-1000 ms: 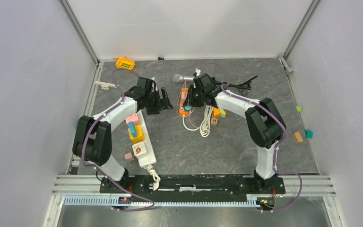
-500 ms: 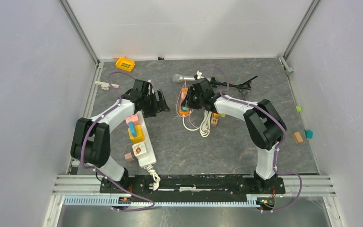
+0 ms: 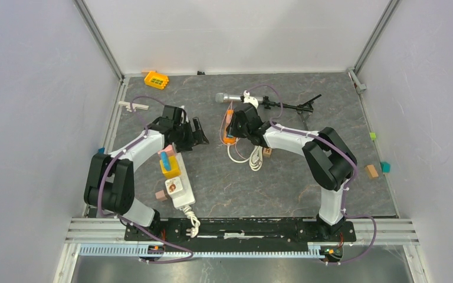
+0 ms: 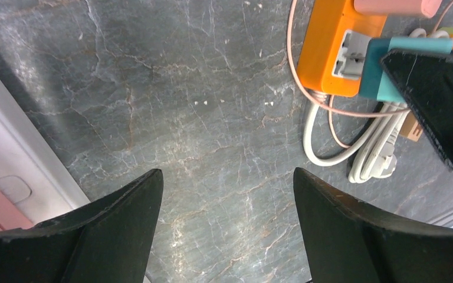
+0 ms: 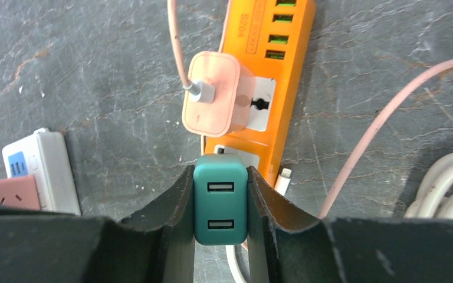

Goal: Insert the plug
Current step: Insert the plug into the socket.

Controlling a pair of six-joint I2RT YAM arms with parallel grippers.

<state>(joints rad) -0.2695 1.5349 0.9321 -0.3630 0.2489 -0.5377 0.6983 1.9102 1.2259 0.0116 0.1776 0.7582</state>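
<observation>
My right gripper (image 5: 220,194) is shut on a teal two-port USB plug (image 5: 220,200), its fingers (image 5: 180,200) pressed on both sides. The plug sits at the near end of an orange power strip (image 5: 283,65), over its end socket; the prongs are hidden. A pink charger (image 5: 215,100) with a pink cable is plugged into the strip's other socket. The strip (image 3: 230,127) lies mid-table in the top view, with the right gripper (image 3: 236,130) on it. My left gripper (image 3: 196,134) is open and empty over bare table; its view shows the strip (image 4: 336,47) and teal plug (image 4: 389,71).
A white power strip (image 3: 180,177) with pink, blue and yellow blocks on it lies under the left arm. A coiled white cable (image 3: 255,154) lies by the orange strip. A microphone on a stand (image 3: 253,99) lies behind it. Small blocks (image 3: 371,171) sit at the right edge.
My right gripper has turned a little over the orange strip with the teal plug. My left gripper has pulled back left toward the white strip.
</observation>
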